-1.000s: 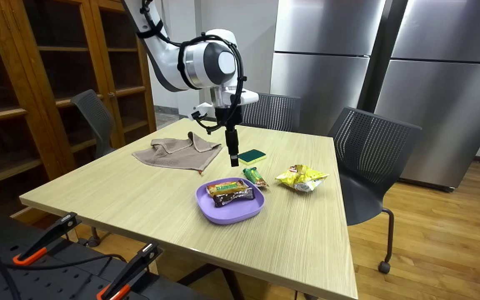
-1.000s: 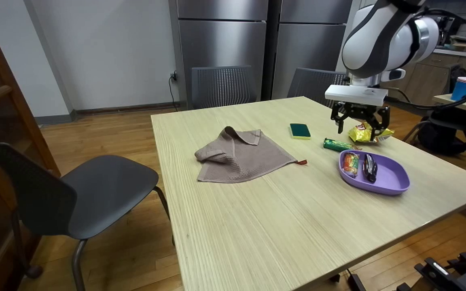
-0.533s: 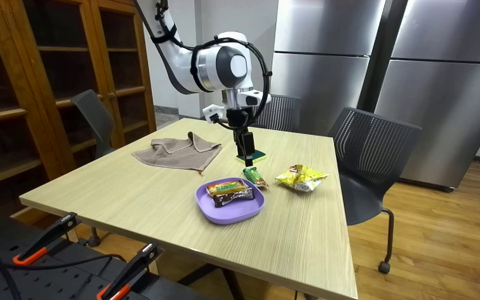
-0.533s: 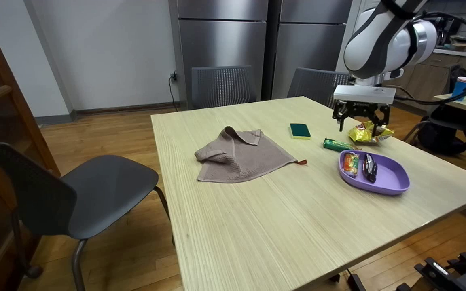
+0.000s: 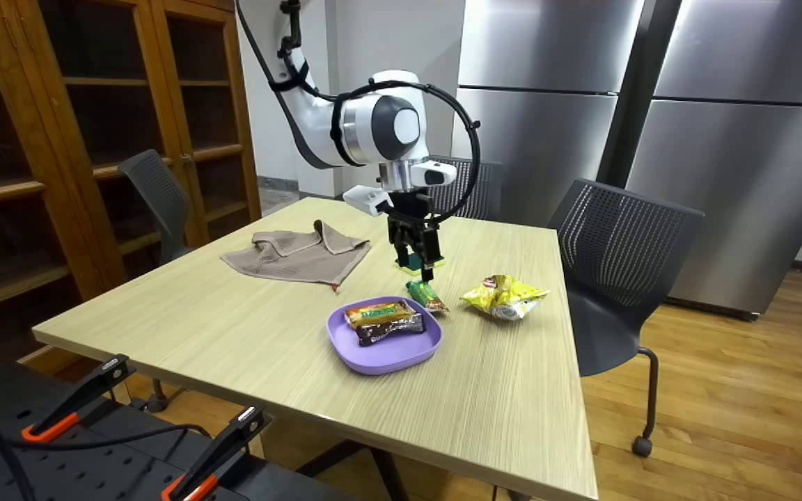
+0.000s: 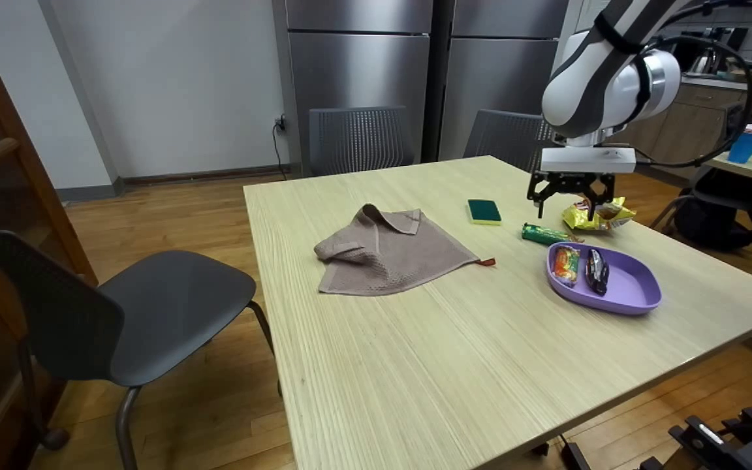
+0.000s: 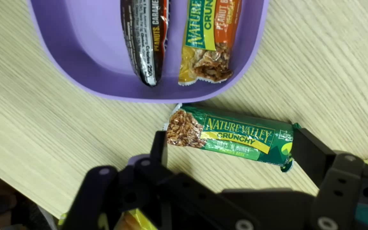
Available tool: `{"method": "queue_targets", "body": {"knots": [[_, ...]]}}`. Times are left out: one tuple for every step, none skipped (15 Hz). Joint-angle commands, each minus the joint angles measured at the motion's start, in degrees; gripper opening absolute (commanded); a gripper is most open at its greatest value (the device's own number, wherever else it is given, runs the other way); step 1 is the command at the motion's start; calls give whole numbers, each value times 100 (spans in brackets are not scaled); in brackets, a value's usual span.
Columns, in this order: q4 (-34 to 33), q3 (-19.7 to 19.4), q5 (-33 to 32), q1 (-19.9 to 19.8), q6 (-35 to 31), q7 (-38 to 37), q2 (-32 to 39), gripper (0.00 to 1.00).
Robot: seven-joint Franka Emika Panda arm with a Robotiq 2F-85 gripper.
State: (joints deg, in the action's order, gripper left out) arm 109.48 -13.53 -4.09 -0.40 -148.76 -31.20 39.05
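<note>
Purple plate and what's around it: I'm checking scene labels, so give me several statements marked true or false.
1. The peanut-caramel bar lies in the purple plate. True.
2. The pincer is open above the Nature Valley Oats 'n Honey bar. True.
3. The Nature Valley Oats 'n Honey bar lies inside the purple plate. False: it lies outside, on the table.
4. The scouring sponge lies apart from the towel. True.
5. The towel is spread completely flat. False: part of it is folded over.
</note>
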Motion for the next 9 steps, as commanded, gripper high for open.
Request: {"method": "queue_targets", "body": {"knots": [[-371, 165, 144, -194, -44, 779, 267, 100], [-418, 189, 158, -222, -57, 934, 311, 100], [-469, 234, 195, -274, -64, 1104, 351, 100], [-499, 286, 235, -330, -67, 1262, 376, 100], [-527, 338, 277, -389, -100, 1422, 404, 100], [-561, 409, 327, -463, -107, 1610, 434, 100], [-584, 469, 371, -528, -123, 1776, 466, 100], [-601, 530, 413, -590, -137, 1938, 487, 100], [-632, 587, 460, -655, -129, 2073, 517, 100]]}}
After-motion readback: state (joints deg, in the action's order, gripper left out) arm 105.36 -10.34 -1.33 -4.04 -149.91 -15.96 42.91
